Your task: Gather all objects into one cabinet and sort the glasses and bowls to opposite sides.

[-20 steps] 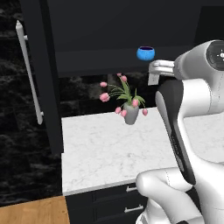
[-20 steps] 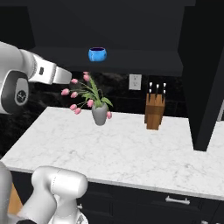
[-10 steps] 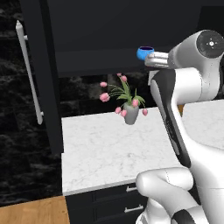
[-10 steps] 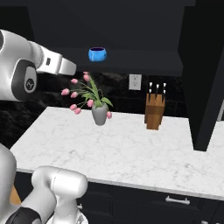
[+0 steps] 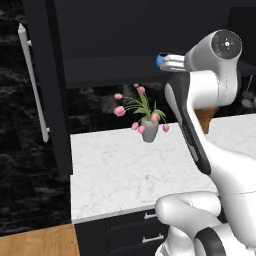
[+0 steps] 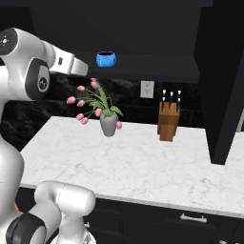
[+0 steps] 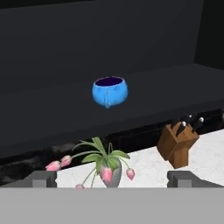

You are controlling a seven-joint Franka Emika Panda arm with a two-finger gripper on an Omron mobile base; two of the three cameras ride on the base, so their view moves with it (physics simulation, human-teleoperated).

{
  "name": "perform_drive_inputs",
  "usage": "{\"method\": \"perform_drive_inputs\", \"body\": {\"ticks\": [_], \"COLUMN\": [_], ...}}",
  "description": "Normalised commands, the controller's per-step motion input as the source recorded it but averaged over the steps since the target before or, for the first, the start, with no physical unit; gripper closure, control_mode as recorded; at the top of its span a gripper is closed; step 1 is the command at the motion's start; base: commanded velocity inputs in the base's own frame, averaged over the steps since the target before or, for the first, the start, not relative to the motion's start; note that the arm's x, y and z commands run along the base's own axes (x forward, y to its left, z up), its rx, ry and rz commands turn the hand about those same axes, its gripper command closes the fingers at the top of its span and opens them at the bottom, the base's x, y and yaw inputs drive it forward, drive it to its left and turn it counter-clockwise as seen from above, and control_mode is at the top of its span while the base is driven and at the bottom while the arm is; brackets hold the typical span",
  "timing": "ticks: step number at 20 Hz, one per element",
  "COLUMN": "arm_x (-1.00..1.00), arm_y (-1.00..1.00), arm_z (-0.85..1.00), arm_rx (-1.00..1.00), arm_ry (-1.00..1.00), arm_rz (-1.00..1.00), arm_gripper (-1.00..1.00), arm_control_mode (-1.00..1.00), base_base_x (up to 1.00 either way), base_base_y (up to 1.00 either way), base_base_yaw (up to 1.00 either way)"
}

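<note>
A small bright blue bowl (image 6: 106, 59) with a dark inside stands alone on the dark shelf (image 6: 152, 69) of the open black cabinet. The hand view looks straight at this bowl (image 7: 110, 92), which is centred and some way ahead on the shelf (image 7: 48, 109). My gripper (image 7: 112, 178) is open, its fingertips (image 7: 43, 178) stand far apart, and nothing is between them. From the right base the hand (image 6: 78, 66) hovers at shelf height, just left of the bowl and not touching it. In the left base view the hand (image 5: 172, 62) covers most of the bowl (image 5: 160, 61).
A grey vase of pink tulips (image 6: 108, 125) and a wooden knife block (image 6: 168, 124) stand at the back of the white marble counter (image 6: 143, 171), under the shelf. The open cabinet doors hang at the left, with a white bar handle (image 5: 34, 85), and at the right (image 6: 224, 81).
The arm has lifted and the hand has risen to shelf height, closing in on the blue bowl. The jaws stayed wide apart. The bowl has not moved.
</note>
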Motion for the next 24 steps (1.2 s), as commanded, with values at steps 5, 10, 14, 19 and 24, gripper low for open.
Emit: {"method": "perform_drive_inputs", "body": {"ticks": [5, 10, 14, 19, 24], "arm_x": [0.64, 0.65, 0.44, 0.15, 0.2], "arm_y": [0.04, 0.0, -0.08, -0.09, -0.06], "arm_z": [-0.11, -0.33, -0.32, 0.0, 0.0], "arm_rx": [0.0, 0.0, 0.0, 0.0, 0.0], "arm_ry": [0.0, 0.0, 0.0, -0.01, -0.01], "arm_rz": [0.0, 0.02, 0.04, 0.0, 0.0], "arm_gripper": [-1.0, -1.0, -1.0, -1.0, -1.0], "arm_control_mode": [-1.0, -1.0, -1.0, -1.0, -1.0], "base_base_x": [0.0, 0.0, 0.0, 0.0, 0.0], "base_base_y": [0.0, 0.0, 0.0, 0.0, 0.0], "base_base_yaw": [0.0, 0.0, 0.0, 0.0, 0.0]}}
